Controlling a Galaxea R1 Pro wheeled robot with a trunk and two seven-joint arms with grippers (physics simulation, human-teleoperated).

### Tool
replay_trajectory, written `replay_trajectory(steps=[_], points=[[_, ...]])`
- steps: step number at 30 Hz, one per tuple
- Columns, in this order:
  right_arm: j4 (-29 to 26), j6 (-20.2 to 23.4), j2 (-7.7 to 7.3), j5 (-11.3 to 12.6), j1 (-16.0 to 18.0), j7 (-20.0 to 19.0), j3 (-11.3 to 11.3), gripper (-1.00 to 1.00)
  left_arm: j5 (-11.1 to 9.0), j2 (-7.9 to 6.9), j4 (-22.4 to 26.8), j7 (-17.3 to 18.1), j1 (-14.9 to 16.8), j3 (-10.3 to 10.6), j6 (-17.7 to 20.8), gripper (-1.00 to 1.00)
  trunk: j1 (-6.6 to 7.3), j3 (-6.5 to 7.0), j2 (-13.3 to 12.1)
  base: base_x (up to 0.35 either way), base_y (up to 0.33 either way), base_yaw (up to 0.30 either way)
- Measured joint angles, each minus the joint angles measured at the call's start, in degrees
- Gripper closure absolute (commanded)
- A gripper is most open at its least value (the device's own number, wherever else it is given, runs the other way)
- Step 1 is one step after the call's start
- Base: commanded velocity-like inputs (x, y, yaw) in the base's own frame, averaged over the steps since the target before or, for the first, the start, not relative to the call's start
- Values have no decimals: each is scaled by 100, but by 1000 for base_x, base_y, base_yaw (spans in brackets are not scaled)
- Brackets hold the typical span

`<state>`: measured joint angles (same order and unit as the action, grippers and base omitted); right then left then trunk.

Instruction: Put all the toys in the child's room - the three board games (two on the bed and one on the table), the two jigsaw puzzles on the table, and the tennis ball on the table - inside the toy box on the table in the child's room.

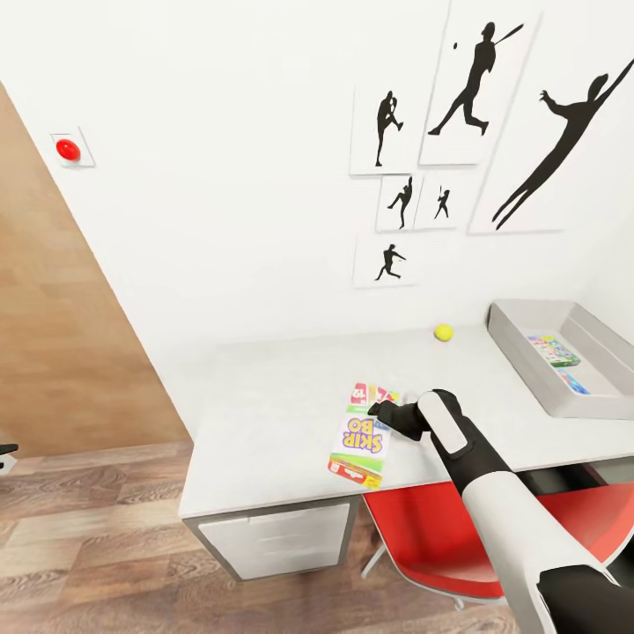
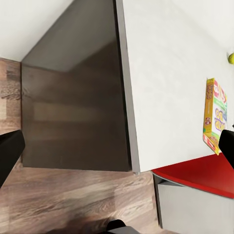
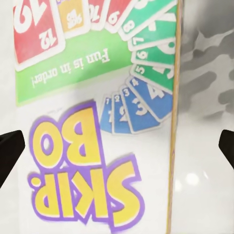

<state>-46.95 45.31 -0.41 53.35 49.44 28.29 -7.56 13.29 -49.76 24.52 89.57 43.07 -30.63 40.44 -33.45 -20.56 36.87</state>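
Right now the right gripper (image 1: 385, 409) hovers just above the flat white Skip-Bo board game box (image 1: 362, 435) near the front edge of the pale grey table (image 1: 264, 396), fingers spread wide apart. The light grey flared toy box (image 1: 519, 352) sits at two o'clock. Thin as the box is, the fingers could skid over its lid, nudging it off the edge.

A red chair (image 1: 440, 537) sits tucked under the desk — a round red wall button (image 1: 68, 150) higher up.
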Motion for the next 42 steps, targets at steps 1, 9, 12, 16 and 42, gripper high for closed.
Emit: replay_trajectory(steps=[1, 9, 12, 16, 42], points=[[0, 0, 0, 0, 0, 0, 0, -100, 0, 0, 0, 0, 0, 0, 0, -100, 0, -1, 0, 0, 0, 0], [-11, -14, 7, 0, 0, -1, -282, -100, 1, 7, -4, 0, 0, -1, 0, -100, 0, -40, 0, 0, 0, 0], [-25, -19, 10, -1, 0, -2, -419, -100, 0, 7, -2, 0, 0, -1, 0, -100, 0, -52, 0, 0, 0, 0], [-32, -47, 6, 0, 0, -1, -493, -100, -1, 13, 0, 0, 0, -1, 0, -100, 0, -57, 0, 0, 0, 0], [-27, -150, 37, -7, 0, -9, -548, -100, 0, 1, -5, 0, 0, -8, 0, -100, 0, -60, 0, 18, 0, 0]])
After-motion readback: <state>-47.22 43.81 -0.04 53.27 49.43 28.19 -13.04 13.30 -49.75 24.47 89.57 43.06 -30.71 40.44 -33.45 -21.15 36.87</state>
